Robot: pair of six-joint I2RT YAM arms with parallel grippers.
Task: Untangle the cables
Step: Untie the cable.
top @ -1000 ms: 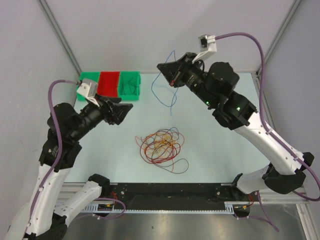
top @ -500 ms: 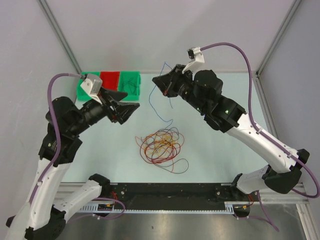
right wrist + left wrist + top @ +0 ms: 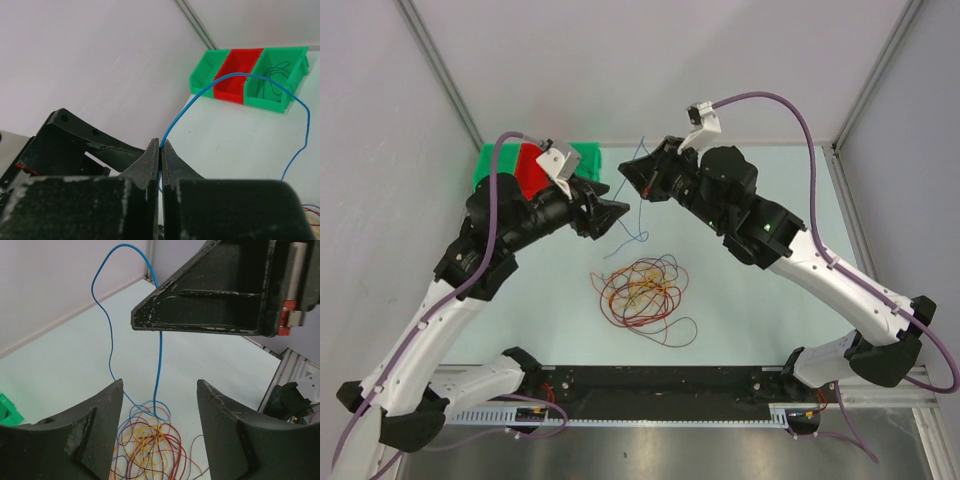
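Pale table point(image 3: 720, 310) — tangled cables point(image 3: 640, 290), green-and-red bins point(image 3: 488, 165) on it.

Top looks down — wrist views close, sharing cables point(image 3: 640, 290).

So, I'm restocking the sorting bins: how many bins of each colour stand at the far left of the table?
green bins: 2
red bin: 1
Total: 3

Bright, even overhead light; thin red and yellow cables point(image 3: 640, 292) cast only faint shadows on the pale mint tabletop point(image 3: 720, 300).
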